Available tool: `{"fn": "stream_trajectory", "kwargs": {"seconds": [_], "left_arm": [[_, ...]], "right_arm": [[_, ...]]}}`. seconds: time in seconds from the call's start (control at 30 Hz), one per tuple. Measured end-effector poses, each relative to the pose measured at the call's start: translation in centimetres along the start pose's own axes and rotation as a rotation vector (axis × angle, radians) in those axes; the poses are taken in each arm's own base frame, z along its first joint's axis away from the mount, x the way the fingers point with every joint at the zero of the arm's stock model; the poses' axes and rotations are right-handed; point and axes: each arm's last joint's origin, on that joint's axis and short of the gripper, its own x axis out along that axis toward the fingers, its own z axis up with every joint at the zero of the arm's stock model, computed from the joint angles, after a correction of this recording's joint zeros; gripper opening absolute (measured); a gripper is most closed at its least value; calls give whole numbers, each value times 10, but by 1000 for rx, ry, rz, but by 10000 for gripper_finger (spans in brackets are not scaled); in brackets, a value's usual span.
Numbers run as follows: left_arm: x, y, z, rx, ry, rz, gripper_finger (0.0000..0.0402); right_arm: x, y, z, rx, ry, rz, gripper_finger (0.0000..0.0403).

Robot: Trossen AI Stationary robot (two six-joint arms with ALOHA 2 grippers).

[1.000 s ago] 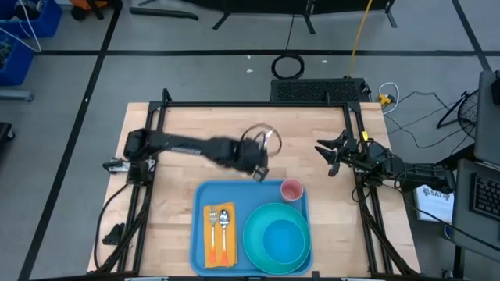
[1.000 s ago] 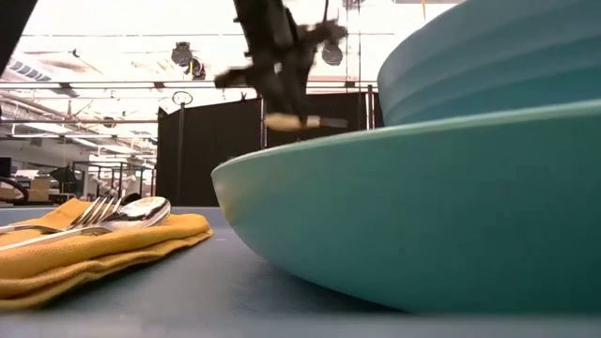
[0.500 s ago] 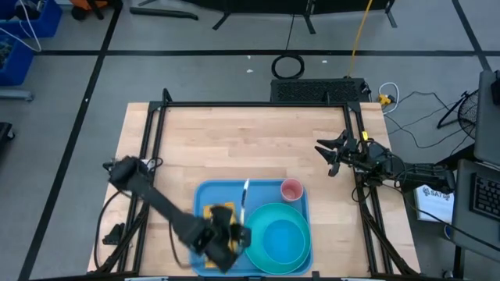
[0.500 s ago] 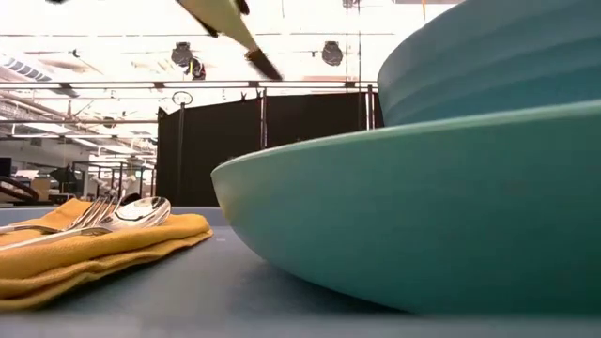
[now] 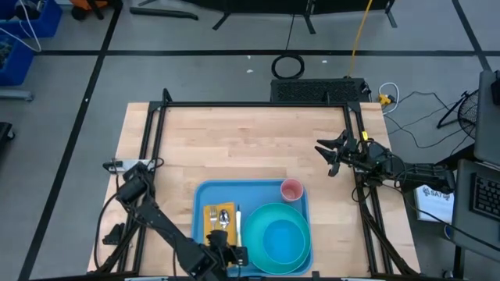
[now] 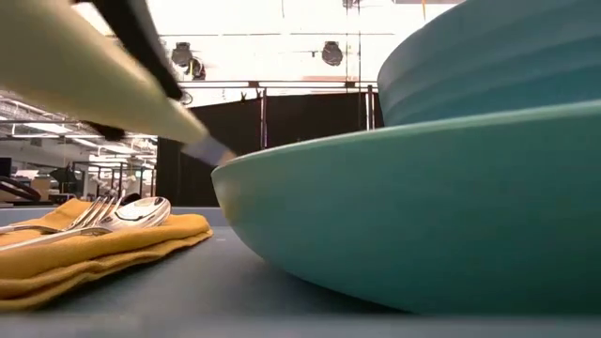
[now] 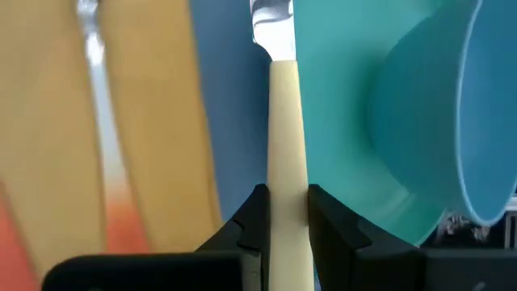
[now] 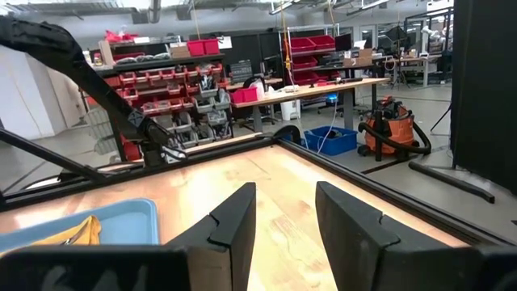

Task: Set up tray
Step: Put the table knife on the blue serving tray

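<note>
The light-blue tray [image 5: 251, 190] lies at the table's near middle. It holds a yellow-orange napkin [image 5: 219, 226] with a fork and spoon on it, a teal plate [image 5: 258, 234] with a bowl [image 5: 283, 240] in it, and a pink cup [image 5: 291, 190]. My left gripper [image 5: 233, 251] hangs at the tray's near edge, shut on a cream-handled knife [image 5: 238, 222] that runs between napkin and plate. In the low view the knife [image 6: 94, 75] slants down past the plate [image 6: 423, 216]. My right gripper [image 5: 332, 156] waits open at the table's right edge. My left gripper pinches the knife's cream handle [image 7: 283, 214] between its two fingers [image 7: 255, 218]. It comes from the table's left side, pointing down and to the right, with the fingers lying across the knife. The blade [image 7: 271, 20] points away over the tray, lower than the handle. I cannot tell whether its tip touches the tray.
The far half of the wooden table [image 5: 234, 140] is bare. A black frame rail [image 5: 258, 104] runs around it. The napkin [image 7: 145, 121] and the plate [image 7: 339, 121] flank the knife closely on either side.
My left arm has swung from the table's middle, beyond the tray's far edge, across the tray to its near edge and come down. The knife went with it and now points toward the far edge, low between napkin and plate.
</note>
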Motion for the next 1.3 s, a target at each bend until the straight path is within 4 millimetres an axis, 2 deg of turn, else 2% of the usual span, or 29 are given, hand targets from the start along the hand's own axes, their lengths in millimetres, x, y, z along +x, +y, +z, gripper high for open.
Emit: {"fn": "stream_trajectory", "kwargs": {"seconds": [0.17,0.4,1.1,1.3], "left_arm": [[-2,9,-8,-27,21,28,56],[-3,16,-7,4,21,103,56],[-3,16,-7,23,39,113,56],[13,32,-7,-2,96,141,56]], "right_arm": [[0,0,0,0,0,0,123],[0,0,0,0,2,0,123],[0,0,0,0,2,0,123],[0,0,0,-1,2,0,123]]}}
